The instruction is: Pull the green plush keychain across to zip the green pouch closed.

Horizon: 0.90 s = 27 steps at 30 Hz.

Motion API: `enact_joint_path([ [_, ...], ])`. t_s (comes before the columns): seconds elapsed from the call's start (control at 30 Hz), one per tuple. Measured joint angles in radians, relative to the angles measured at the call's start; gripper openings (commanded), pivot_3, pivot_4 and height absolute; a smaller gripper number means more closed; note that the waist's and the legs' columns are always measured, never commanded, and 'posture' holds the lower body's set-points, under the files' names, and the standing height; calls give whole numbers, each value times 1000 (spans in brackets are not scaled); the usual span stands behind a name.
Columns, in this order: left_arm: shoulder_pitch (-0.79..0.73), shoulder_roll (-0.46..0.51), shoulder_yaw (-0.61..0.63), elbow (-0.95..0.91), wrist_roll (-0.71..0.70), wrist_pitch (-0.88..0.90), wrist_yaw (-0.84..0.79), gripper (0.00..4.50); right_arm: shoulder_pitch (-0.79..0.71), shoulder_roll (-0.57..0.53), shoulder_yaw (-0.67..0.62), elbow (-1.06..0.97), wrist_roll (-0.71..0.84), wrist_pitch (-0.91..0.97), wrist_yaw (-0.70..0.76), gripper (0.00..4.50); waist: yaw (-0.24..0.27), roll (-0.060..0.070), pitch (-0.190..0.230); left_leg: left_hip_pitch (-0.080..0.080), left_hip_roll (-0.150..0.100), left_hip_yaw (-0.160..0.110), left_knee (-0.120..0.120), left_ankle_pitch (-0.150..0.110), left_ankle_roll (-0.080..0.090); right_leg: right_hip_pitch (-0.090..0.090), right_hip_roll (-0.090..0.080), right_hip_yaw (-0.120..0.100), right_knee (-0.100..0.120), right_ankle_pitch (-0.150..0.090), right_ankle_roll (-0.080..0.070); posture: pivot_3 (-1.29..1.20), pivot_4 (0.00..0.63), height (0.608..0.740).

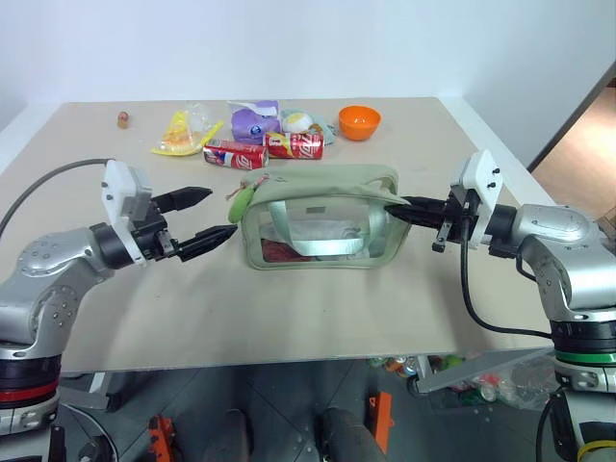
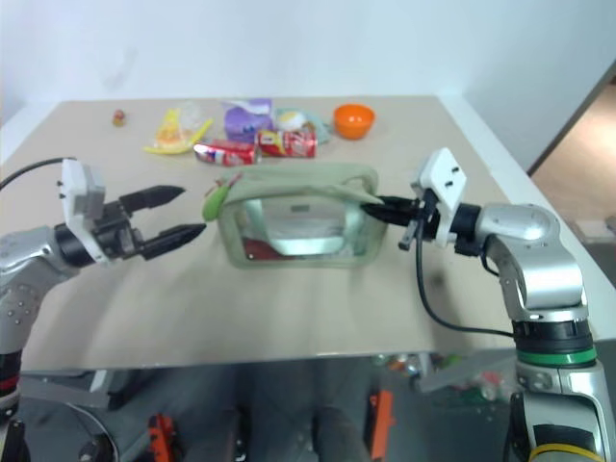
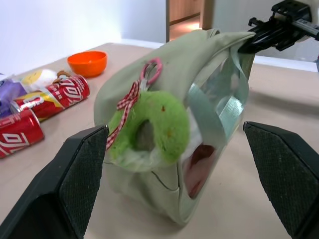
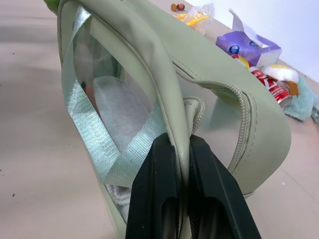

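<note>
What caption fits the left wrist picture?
Open left gripper flanks the green plush keychain on the green pouch.

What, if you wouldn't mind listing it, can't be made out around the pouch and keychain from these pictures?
- Left wrist view: the green plush keychain covers the green pouch end, hiding the zipper slider.
- Right wrist view: the right end effector, shut on pouch fabric, hides what lies between its fingers.
- Head views: the red item in the pouch is unidentifiable behind strap and clear panel.
- Left end effector: open, apart from the keychain.
</note>
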Motion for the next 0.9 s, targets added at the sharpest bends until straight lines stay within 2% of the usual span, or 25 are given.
enact_joint_path([
  [0.17,-25,-46,-27,26,13,-1,10,4500,0,0,3,0,-7,-4,-2,32,-1,0,0,0,1,-1,0,0,0,0,1,0,0,0,-1,0,150,740],
  [0.27,-27,-56,-28,47,20,-1,19,3720,0,-1,3,0,-9,-9,-3,0,-1,0,0,0,1,-1,0,0,0,0,1,0,0,0,-1,0,150,740],
  [0.5,-27,-73,-28,75,58,-12,30,1265,4,-3,3,-13,-17,-12,-4,0,-1,0,0,0,1,-1,0,0,0,0,1,0,0,0,0,0,150,740],
  [0.63,-27,-74,-28,83,80,-27,29,14,4,-3,3,-13,-19,-13,-3,0,-1,0,0,0,1,-1,0,0,0,0,1,0,0,0,0,0,150,740],
  [0.77,-30,-82,-29,108,109,-58,31,14,4,-3,4,-13,-22,-19,-1,0,-1,0,0,0,1,-1,0,0,0,0,1,0,0,0,0,0,150,740],
  [0.9,-106,-87,-33,122,126,-75,31,14,4,-6,5,-13,-27,-23,1,0,1,0,0,-1,0,-1,1,0,0,0,1,-1,0,1,0,0,150,740],
])
